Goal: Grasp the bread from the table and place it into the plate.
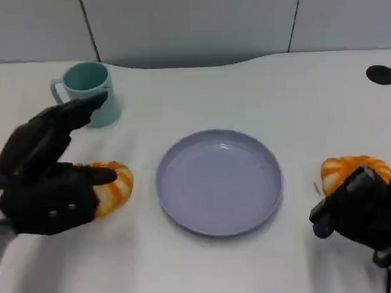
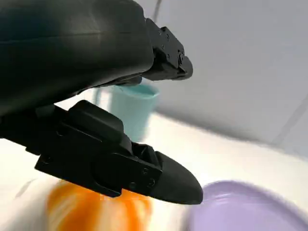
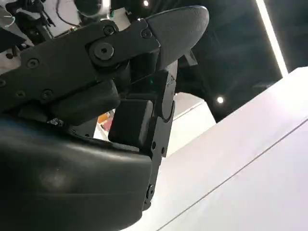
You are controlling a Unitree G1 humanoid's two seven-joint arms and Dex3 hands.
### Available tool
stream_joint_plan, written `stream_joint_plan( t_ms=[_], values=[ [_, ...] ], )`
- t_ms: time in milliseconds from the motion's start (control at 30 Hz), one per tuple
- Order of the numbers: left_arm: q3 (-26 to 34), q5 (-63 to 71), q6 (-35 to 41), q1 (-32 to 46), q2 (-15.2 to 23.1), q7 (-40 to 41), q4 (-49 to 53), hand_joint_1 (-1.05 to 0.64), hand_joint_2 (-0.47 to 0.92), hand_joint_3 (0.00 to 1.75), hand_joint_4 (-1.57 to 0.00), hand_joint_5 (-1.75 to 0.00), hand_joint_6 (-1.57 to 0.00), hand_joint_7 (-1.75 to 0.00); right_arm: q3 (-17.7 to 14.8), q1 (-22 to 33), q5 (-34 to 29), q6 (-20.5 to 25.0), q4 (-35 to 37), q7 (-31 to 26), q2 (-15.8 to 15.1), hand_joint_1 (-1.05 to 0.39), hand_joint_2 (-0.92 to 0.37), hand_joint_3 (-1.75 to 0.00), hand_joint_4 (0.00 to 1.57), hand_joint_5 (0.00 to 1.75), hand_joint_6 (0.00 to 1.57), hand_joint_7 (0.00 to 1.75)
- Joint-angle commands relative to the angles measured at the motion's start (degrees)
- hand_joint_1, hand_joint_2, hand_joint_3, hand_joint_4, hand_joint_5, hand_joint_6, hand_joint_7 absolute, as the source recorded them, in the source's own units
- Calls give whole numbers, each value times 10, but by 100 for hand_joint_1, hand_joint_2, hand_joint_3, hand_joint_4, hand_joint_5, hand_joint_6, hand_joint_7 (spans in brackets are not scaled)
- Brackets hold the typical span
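Bread (image 1: 113, 188) lies on the white table (image 1: 258, 98) just left of the lavender plate (image 1: 219, 182), and the head view shows the left hand (image 1: 44, 176) over it with fingers spread, one reaching toward the teal mug (image 1: 89, 93); whether the hand touches the bread I cannot tell. A second orange bread (image 1: 353, 169) sits right of the plate, partly behind the right hand (image 1: 360, 210), whose fingers look curled in. From the left wrist, a black fingertip (image 2: 173, 180) hangs above a blurred orange loaf, while the right wrist camera sees fingers (image 3: 178, 29) folded against a dark ceiling with lights.
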Motion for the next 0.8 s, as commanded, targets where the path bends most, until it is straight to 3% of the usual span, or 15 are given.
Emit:
stream_joint_plan(
  t_ms=[33,167,267,367,467,500,533,567,633,733,800],
  values=[
    [-78,35,70,-57,4,63,130,-105,92,12,0,-1,-11,0,-8,10,7,-25,12,15,-3,-49,-88,0,157,8,143,1],
    [-118,29,114,-63,-18,53,179,-105,92,10,-2,-1,-11,-1,-6,24,7,-27,-6,6,2,-50,-87,0,157,17,146,1],
    [-142,26,157,-58,-36,41,199,-105,90,6,-12,-6,-13,-2,0,45,12,-7,-48,-9,5,-52,-86,0,157,18,149,2],
    [-162,27,179,-52,-44,57,207,-93,88,2,-30,-9,-23,-3,9,71,16,13,-102,-31,12,-52,-86,0,157,18,151,3],
    [-175,28,188,-47,-48,94,207,-91,88,1,-34,-8,-25,-2,16,87,22,21,-136,-41,17,-52,-86,0,157,18,152,2],
    [-182,32,192,-44,-51,121,207,-58,90,2,-62,-20,-57,-9,19,93,24,21,-148,-42,19,-52,-87,-1,157,18,151,2],
    [-183,29,191,-42,-54,144,207,-35,91,2,-81,-27,-82,-9,20,95,27,25,-152,-41,21,-52,-87,-1,157,18,151,2],
    [-182,24,181,-42,-55,159,206,-26,90,1,-90,-28,-94,-8,22,94,29,30,-149,-41,21,-51,-87,-1,157,18,151,2],
    [-184,19,163,-46,-52,180,205,-18,86,0,-103,-31,-109,-8,25,91,31,34,-146,-46,21,-51,-86,0,157,16,150,1],
    [-185,11,132,-62,-44,205,201,-16,86,0,-98,-57,-114,-3,30,87,26,38,-153,-63,18,-53,-86,0,157,16,151,1],
    [-179,-1,111,-75,-40,208,198,-16,86,1,-98,-62,-114,-2,31,80,27,33,-146,-64,18,-53,-86,0,157,16,151,1]
  ],
)
